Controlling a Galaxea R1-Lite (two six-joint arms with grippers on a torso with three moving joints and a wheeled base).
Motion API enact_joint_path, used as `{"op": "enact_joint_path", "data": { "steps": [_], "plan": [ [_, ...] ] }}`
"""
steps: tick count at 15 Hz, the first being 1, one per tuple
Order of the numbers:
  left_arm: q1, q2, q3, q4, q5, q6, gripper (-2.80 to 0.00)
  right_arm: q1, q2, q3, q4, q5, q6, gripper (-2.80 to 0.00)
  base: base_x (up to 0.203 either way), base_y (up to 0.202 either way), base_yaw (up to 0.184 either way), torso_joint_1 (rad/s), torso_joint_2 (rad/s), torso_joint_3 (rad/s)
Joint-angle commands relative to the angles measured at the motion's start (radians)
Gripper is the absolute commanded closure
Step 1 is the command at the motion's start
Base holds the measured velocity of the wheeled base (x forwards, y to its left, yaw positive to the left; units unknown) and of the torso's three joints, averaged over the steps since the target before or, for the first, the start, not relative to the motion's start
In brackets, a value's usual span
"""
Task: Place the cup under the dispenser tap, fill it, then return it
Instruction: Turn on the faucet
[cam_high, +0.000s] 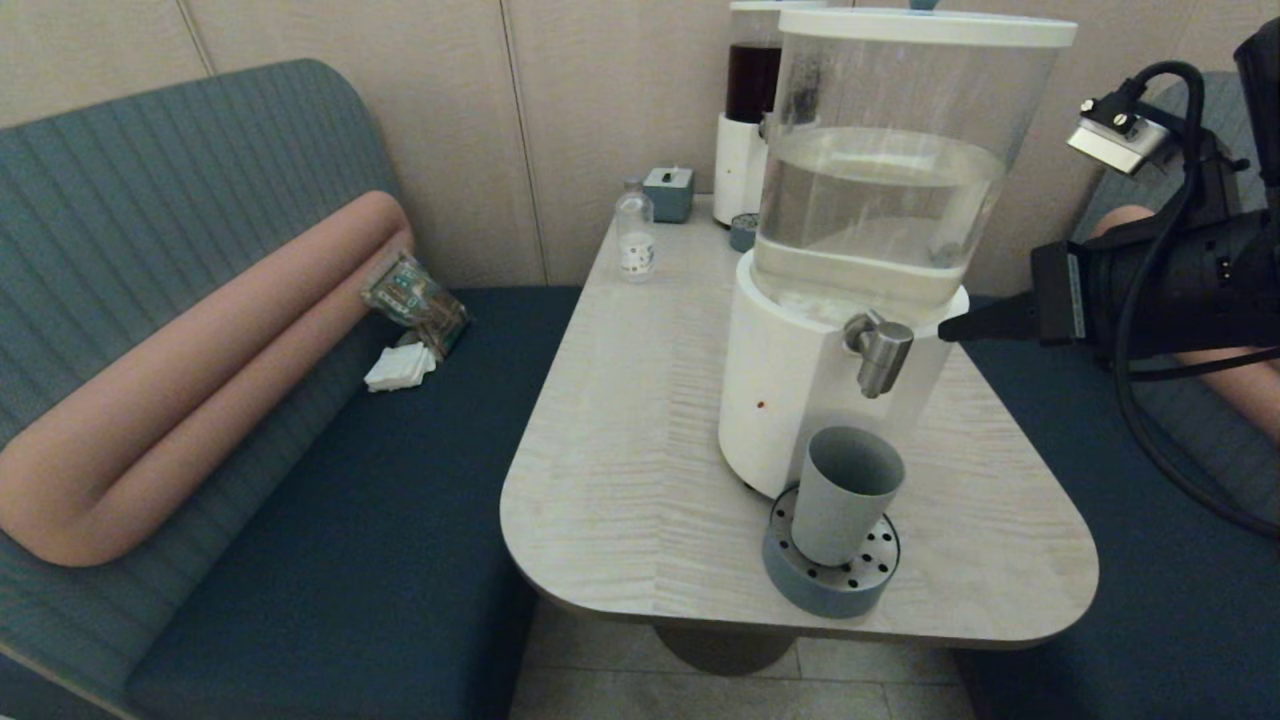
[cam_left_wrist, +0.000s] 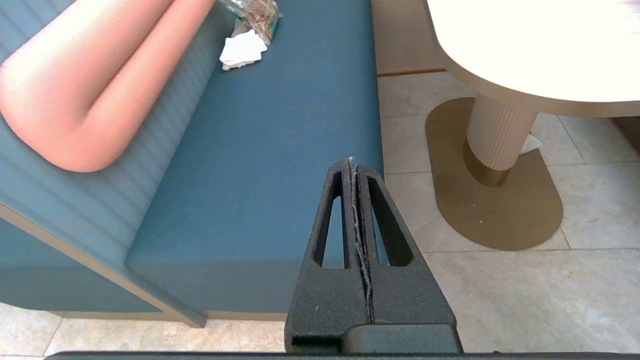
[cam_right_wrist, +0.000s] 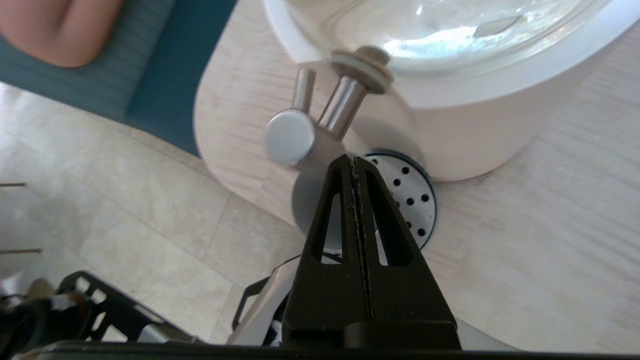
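The cup (cam_high: 848, 493) stands upright on the round perforated tray (cam_high: 832, 578) at the foot of the big dispenser (cam_high: 860, 250), directly beneath the dispenser tap (cam_high: 880, 350). It sits below and a little in front of the right gripper (cam_high: 945, 328), well clear of it, with nothing holding it. Its mouth is open to the nozzle above, and I cannot tell whether any water is inside.

The right gripper hovers just beside the tap, level with it, on the dispenser's right side. Its two black fingers (cam_right_wrist: 356, 200) are pressed flat together with nothing between them. From the right wrist camera the tip points at the tap's steel body (cam_right_wrist: 310, 125), close to it; whether it actually touches the tap I cannot tell. The tray's steel top (cam_right_wrist: 415, 195) shows just past the fingertips, against the white base.

The left gripper (cam_left_wrist: 353, 162) is parked low and away from the table (cam_high: 640, 440), over the front edge of the blue bench seat (cam_left_wrist: 280, 150) and the tiled floor. Its fingers are also closed tight on each other, empty.

Far beyond the right gripper, toward the wall, a small clear bottle (cam_high: 635, 238) and a little blue-grey box (cam_high: 669, 193) stand on the table, beside a narrower dispenser holding dark liquid (cam_high: 750, 110).
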Motion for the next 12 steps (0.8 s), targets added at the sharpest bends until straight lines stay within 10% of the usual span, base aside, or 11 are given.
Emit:
{"op": "enact_joint_path", "data": {
  "steps": [1, 12],
  "plan": [
    [0.000, 0.001, 0.000, 0.000, 0.000, 0.001, 0.00, 0.006, 0.037, -0.024, 0.002, -0.029, -0.006, 0.00, 0.000, 0.000, 0.000, 0.000, 0.00, 0.000],
    [0.000, 0.001, 0.000, 0.000, 0.000, 0.001, 0.00, 0.047, 0.138, -0.115, -0.006, -0.091, -0.019, 0.00, 0.000, 0.000, 0.000, 0.000, 0.00, 0.000]
  ]
}}
